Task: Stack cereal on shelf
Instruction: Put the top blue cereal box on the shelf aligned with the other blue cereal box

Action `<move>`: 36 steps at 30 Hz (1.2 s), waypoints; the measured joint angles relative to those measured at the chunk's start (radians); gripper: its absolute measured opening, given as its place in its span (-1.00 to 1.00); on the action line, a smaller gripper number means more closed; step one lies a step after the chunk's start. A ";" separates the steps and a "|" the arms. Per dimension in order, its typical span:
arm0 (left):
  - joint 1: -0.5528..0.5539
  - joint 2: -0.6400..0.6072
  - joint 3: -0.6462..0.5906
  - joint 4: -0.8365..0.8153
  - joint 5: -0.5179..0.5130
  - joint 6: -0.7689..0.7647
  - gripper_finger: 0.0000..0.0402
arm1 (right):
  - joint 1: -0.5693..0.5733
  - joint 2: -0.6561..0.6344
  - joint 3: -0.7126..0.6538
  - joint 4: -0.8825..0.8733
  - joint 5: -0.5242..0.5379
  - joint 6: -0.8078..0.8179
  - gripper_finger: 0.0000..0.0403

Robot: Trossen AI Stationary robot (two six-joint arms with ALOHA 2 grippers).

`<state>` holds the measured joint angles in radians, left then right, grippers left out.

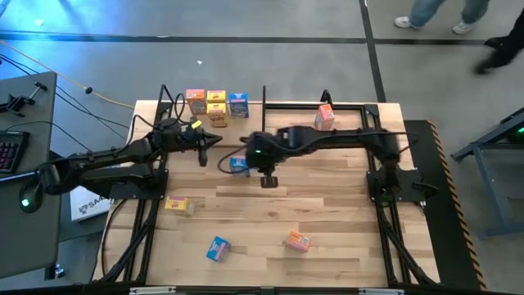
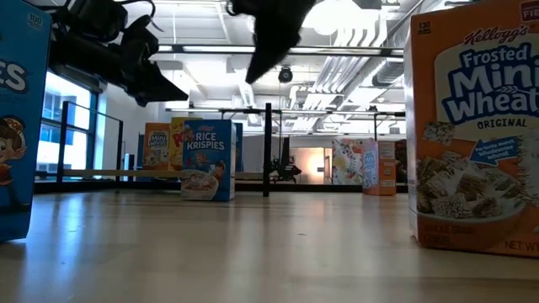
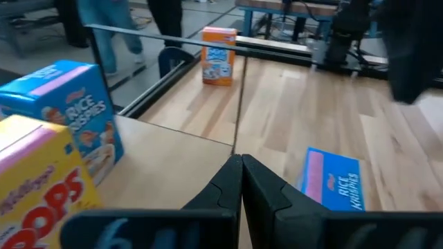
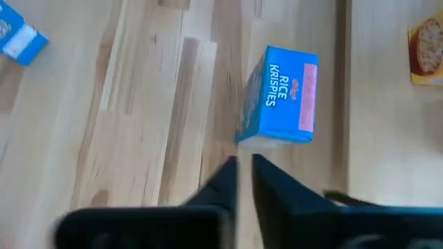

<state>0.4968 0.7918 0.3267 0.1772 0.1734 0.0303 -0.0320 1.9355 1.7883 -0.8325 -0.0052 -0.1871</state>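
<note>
- The left gripper (image 1: pixel 219 139) hangs just inside the shelf's front line, near the back-left part of the table (image 1: pixel 327 221); its fingers (image 3: pixel 228 190) are pressed together with nothing between them.
- The right gripper (image 1: pixel 268 181) is over the middle of the table, fingers (image 4: pixel 223 181) almost together with only a thin slit between them, empty.
- On the shelf (image 1: pixel 176 115) at the back-left corner three boxes stand in a row along the rear edge: an orange-pink box (image 1: pixel 196 100), a yellow box (image 1: pixel 216 106) and a blue box (image 1: pixel 238 104).
- In the left wrist view the blue one (image 3: pixel 66 111) reads "RICE KRISPIES" and the yellow one (image 3: pixel 38 187) shows the letters "OPS".
- Another blue Rice Krispies box (image 1: pixel 238 164) stands upright on the table just beside the right gripper, close in front of the shelf; its label is plain in the right wrist view (image 4: pixel 280 97).
- An orange-pink box (image 1: pixel 324 116) stands by the back edge, right of the centre post.
- Toward the front edge lie a yellow box (image 1: pixel 179 205) on the left, a blue box (image 1: pixel 218 248) in the middle and an orange-pink box (image 1: pixel 298 242) right of it, well apart from each other.
- In the low view the near orange box (image 2: pixel 472 126) reads "Kellogg's Frosted Mini Wheats ORIGINAL".
</note>
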 joint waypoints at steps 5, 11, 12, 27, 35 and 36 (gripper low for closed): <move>-0.045 0.000 0.000 0.012 -0.001 0.005 -1.00 | -0.001 -0.225 -0.477 0.505 -0.028 0.084 -0.86; -0.088 0.015 0.065 -0.094 -0.003 0.011 -0.88 | 0.000 -0.419 -0.872 0.983 -0.021 0.183 -0.89; -0.100 0.023 0.098 -0.161 -0.002 0.014 -0.83 | 0.000 -0.439 -0.920 1.039 -0.016 0.189 -0.90; -0.251 0.440 0.655 -0.855 -0.034 0.052 0.25 | 0.005 -0.513 -1.140 1.256 0.029 0.237 -0.98; -0.284 0.647 0.776 -0.948 -0.060 0.111 0.52 | 0.035 -0.513 -1.140 1.252 0.028 0.206 -0.98; -0.286 0.661 0.780 -0.944 -0.079 0.119 0.53 | 0.035 -0.513 -1.140 1.251 0.028 0.206 -0.98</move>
<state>0.2113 1.4529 1.1071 -0.7671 0.0945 0.1492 0.0029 1.4227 0.6487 0.4187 0.0223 0.0189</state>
